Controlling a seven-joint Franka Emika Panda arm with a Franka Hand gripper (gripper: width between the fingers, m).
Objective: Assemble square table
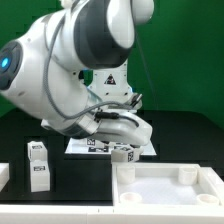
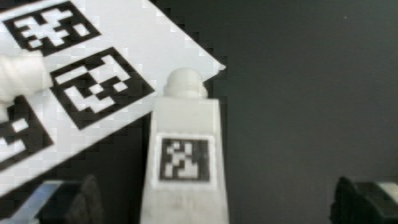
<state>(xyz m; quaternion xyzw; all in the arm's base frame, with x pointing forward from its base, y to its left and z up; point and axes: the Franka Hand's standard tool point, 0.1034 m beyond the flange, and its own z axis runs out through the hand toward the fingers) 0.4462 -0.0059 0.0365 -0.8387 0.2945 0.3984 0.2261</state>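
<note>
The square table's white top [image 1: 165, 186], tray-like with a raised rim and round bosses in its corners, lies at the front on the exterior view's right. My gripper [image 1: 120, 147] hangs low over the near edge of the marker board [image 1: 80, 146]. In the wrist view, a white block leg [image 2: 183, 150] with a black-and-white tag lies between my open fingers [image 2: 365, 200], nearer to one of them and untouched by either. My gripper [image 2: 214, 205] holds nothing. The tip of another leg [image 2: 15, 70] rests on the marker board [image 2: 98, 45].
Two more tagged white legs [image 1: 38, 151] [image 1: 40, 177] lie on the black table at the exterior view's left. Another white piece [image 1: 4, 176] is cut off by that edge. A green wall closes the back.
</note>
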